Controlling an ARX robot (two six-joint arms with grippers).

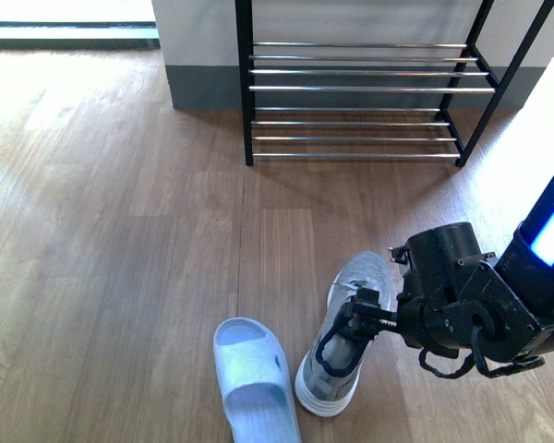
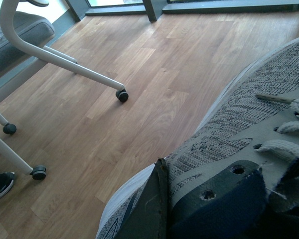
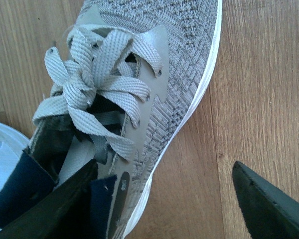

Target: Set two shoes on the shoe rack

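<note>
Front view, shoe rack [image 1: 365, 92] at the far edge of the floor [image 1: 120, 231], grey shoe [image 1: 351, 305] at the near edge beside a blue slipper [image 1: 254, 378], right gripper [image 1: 358, 321] at its opening, left wrist view, left gripper [image 2: 157, 209] against another shoe [image 2: 229, 129], grip unclear, right wrist view, fingers [image 3: 269, 204] spread wide, one inside the shoe.

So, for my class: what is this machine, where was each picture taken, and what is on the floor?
It is a robot with two arms, each ending in a pincer. The front view looks out from its body: a black-framed shoe rack with silver rods stands ahead, and a white-soled grey knit sneaker lies on the wooden floor beside a pale blue slide sandal. The other two come from wrist cameras. The right pincer is open, astride that sneaker's side. The left pincer is against a second grey sneaker; its grip is unclear.
</note>
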